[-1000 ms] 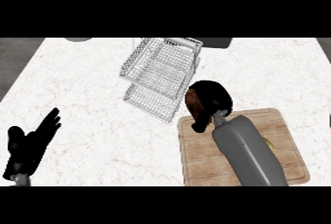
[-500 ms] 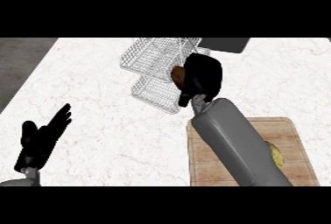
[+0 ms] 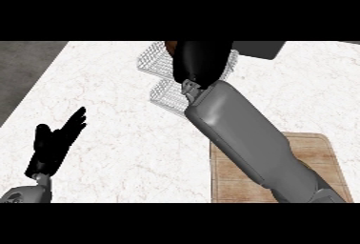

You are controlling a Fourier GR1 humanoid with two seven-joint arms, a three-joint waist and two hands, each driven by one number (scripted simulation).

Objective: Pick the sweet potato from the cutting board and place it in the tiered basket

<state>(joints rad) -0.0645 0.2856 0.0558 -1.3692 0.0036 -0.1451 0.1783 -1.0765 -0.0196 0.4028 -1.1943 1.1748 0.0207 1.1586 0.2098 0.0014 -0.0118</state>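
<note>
Now the white marble counter top (image 3: 126, 143) lies bare across its whole left and middle, with its left edge running diagonally against a dark grey floor strip (image 3: 28, 71); only the resting left hand (image 3: 55, 145) stands over that open stretch, low at the left, fingers straight and relaxed, holding nothing. At the far edge, one white wire tiered basket (image 3: 163, 90) shows two levels, and a dark grey block (image 3: 259, 48) sits just to its right. One light wooden cutting board (image 3: 330, 162) lies at the lower right, near the counter's near edge, largely covered by the grey right forearm (image 3: 246, 138).

The right hand (image 3: 200, 59) is over the basket's upper tier, fingers curled. A sliver of reddish-brown at its upper left edge is the sweet potato (image 3: 169, 45), clasped in that hand and mostly hidden; whether it touches the wire cannot be told.

Compared with half a second ago, the right hand has gone farther up over the basket, and the forearm now stretches across more of the counter. The left hand has kept its pose.
</note>
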